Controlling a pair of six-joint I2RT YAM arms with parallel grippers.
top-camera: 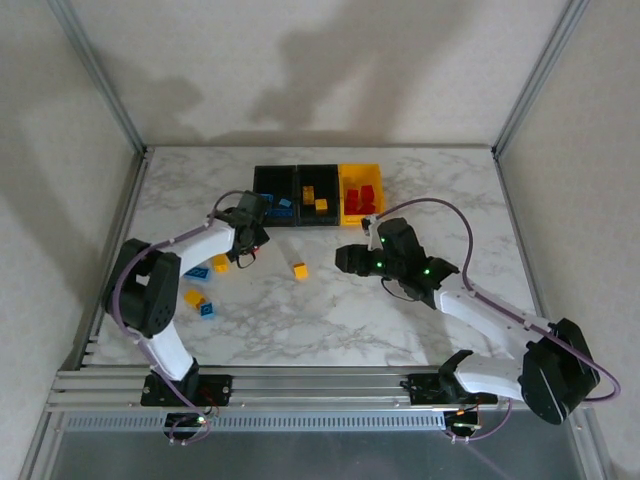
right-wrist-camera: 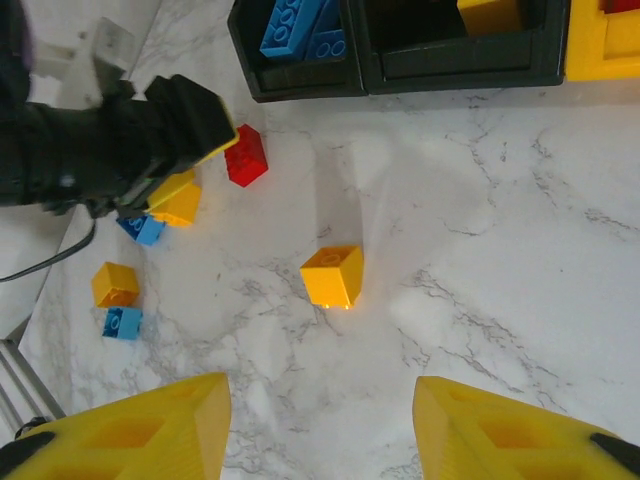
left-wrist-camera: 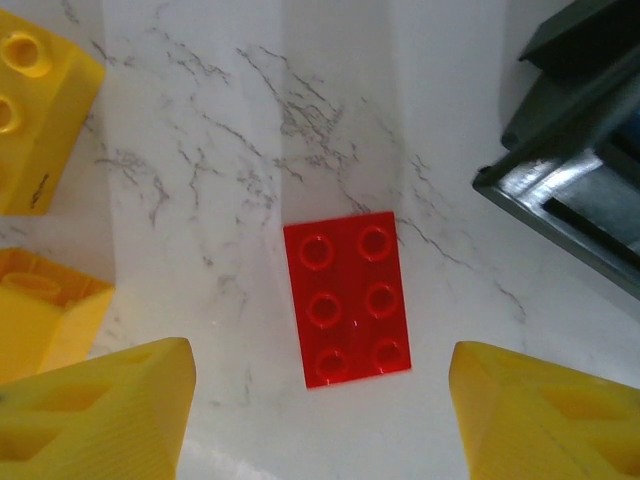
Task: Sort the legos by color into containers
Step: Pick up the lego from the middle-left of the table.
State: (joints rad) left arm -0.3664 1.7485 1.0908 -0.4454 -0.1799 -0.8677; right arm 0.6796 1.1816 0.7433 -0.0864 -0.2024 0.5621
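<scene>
Sorting stands partway: the bins (top-camera: 297, 190) at the far edge of the tabletop (top-camera: 400, 310) hold some bricks (top-camera: 362, 198), seven lie loose. Left tool (left-wrist-camera: 320, 415) hangs wide open over the red brick (left-wrist-camera: 347, 298); right tool (right-wrist-camera: 320, 430), wide, empty.

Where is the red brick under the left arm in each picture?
Top external: the red brick peeks out below the left gripper.
Left wrist: the brick lies centre, between the fingers.
Right wrist: upper left, beside that gripper.
Shared landmark: the black bin holding blue bricks, just beyond it.
</scene>
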